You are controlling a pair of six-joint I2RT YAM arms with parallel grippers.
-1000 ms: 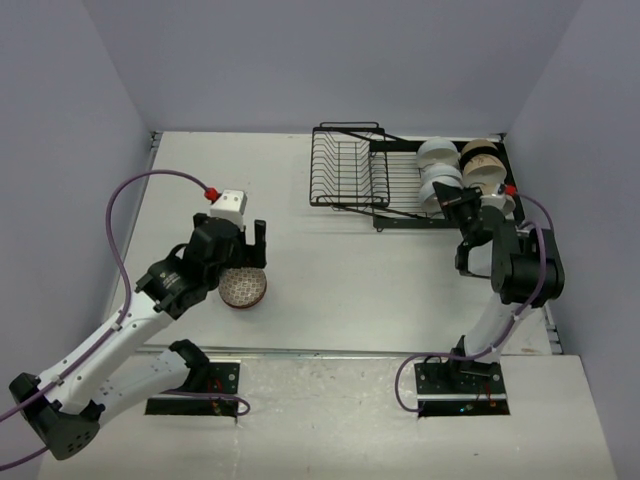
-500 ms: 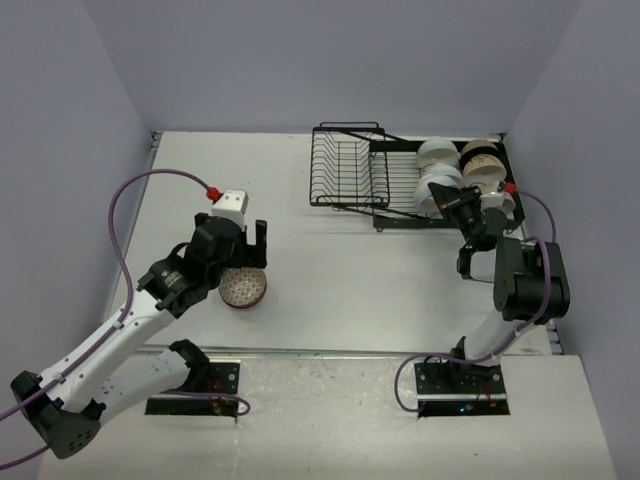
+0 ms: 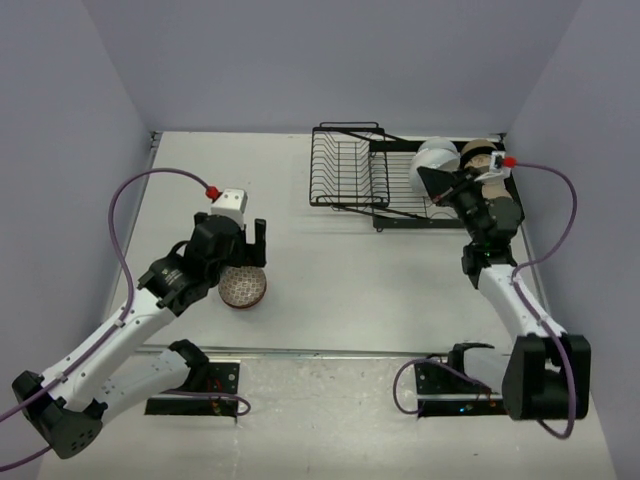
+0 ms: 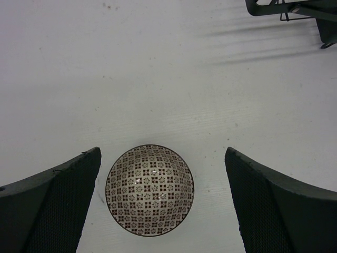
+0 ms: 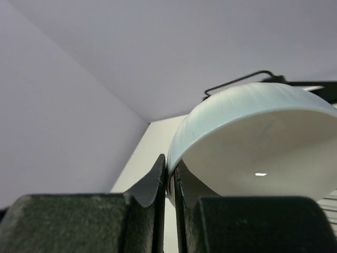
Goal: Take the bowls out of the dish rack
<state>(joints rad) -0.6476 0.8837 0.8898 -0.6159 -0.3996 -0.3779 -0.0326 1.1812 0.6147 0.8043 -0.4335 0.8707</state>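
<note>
A reddish-brown patterned bowl stands upright on the table, also seen in the left wrist view. My left gripper is open well above the table, its fingers apart, touching nothing. My right gripper is shut on the rim of a plain white bowl, held tilted over the wide part of the black wire dish rack. In the right wrist view both fingers pinch that bowl's edge. A beige bowl stands in the rack behind my right arm.
The rack's slotted basket sits at the back centre with its flat section to the right. The right wall is close to my right arm. A rack corner shows at the top right of the left wrist view.
My right arm has stretched out and swung up and back, lifting the white bowl off the rack's wires. My left arm and the patterned bowl have not moved.
</note>
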